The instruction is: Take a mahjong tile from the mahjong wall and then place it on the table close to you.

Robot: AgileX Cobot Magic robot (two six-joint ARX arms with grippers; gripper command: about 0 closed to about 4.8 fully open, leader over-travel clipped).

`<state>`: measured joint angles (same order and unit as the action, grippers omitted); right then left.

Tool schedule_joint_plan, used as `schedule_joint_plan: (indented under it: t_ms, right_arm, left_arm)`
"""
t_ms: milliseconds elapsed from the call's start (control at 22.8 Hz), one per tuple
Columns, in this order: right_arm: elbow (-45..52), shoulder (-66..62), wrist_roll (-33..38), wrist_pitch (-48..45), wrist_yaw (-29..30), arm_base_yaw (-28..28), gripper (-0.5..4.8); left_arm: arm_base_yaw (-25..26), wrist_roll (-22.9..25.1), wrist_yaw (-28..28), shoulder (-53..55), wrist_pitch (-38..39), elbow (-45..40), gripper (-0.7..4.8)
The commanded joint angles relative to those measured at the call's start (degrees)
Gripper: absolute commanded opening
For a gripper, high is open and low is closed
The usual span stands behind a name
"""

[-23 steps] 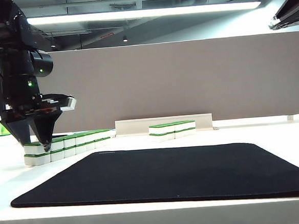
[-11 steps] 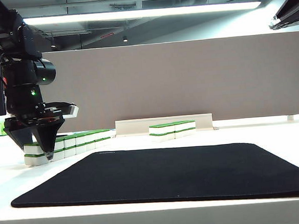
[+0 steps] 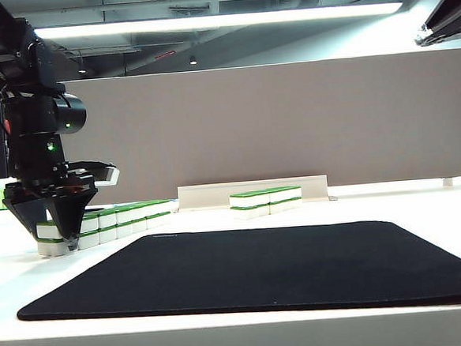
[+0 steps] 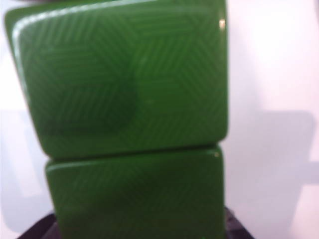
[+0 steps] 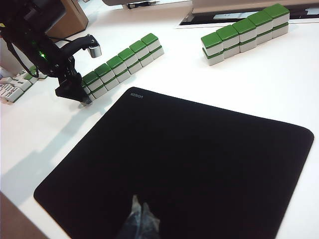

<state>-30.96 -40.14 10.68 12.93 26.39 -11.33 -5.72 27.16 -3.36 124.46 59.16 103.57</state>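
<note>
L hand (image 3: 61,242) spread astride mahjong wall (image 3: 119,218) end; R hand (image 5: 141,217) fingers together.

Mahjong wall (image 3: 107,222) left of mat (image 3: 261,270); left gripper (image 3: 59,242) seemingly over its near end

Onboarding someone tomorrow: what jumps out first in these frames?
The big black mat filling the middle of the white table. Next, the left gripper, jaws wide, lowered over the near end of the mahjong wall on the left; its wrist camera is filled by green tile backs. A shorter second tile row sits further back, and the right gripper hangs shut over the mat's near edge.
</note>
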Motion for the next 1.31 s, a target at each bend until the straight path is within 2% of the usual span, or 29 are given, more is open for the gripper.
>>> schedule_joint_plan:
  t_ms: [44, 219, 438, 657, 788, 919, 1094, 1313]
  right_arm:
    - [-0.2, 0.1, -0.2, -0.7, -2.0, 0.0, -0.01]
    - [-0.2, 0.1, -0.2, -0.7, -2.3, 0.0, -0.01]
    - [-0.2, 0.1, -0.2, -0.7, -2.3, 0.0, -0.01]
    - [-0.2, 0.1, -0.2, -0.7, -2.3, 0.0, -0.01]
    - [-0.2, 0.1, -0.2, -0.7, -2.3, 0.0, -0.01]
    - [-0.2, 0.1, -0.2, -0.7, -2.3, 0.0, -0.01]
    - [-0.2, 0.0, -0.2, -0.7, -2.3, 0.0, -0.01]
    - [-0.2, 0.1, -0.2, -0.7, -2.3, 0.0, -0.01]
  left_arm:
    - [0.0, -0.2, 0.2, 0.4, -0.1, 0.0, 3.62]
    - [0.0, -1.2, 0.2, 0.9, 0.3, 0.0, 3.54]
    - [0.0, -1.3, 0.2, 1.5, 0.9, 0.0, 2.69]
    - [0.0, -1.3, 0.2, 1.4, 1.6, 0.0, 2.67]
    - [0.0, -3.9, 0.2, 1.4, 3.2, 0.4, 2.67]
    - [0.0, -4.0, 0.2, 1.0, 4.5, 0.6, 2.67]
    - [0.0, -4.0, 0.6, 0.7, 3.8, 0.6, 1.83]
    - [0.0, -4.0, 0.8, 0.7, 2.3, 0.6, 1.78]
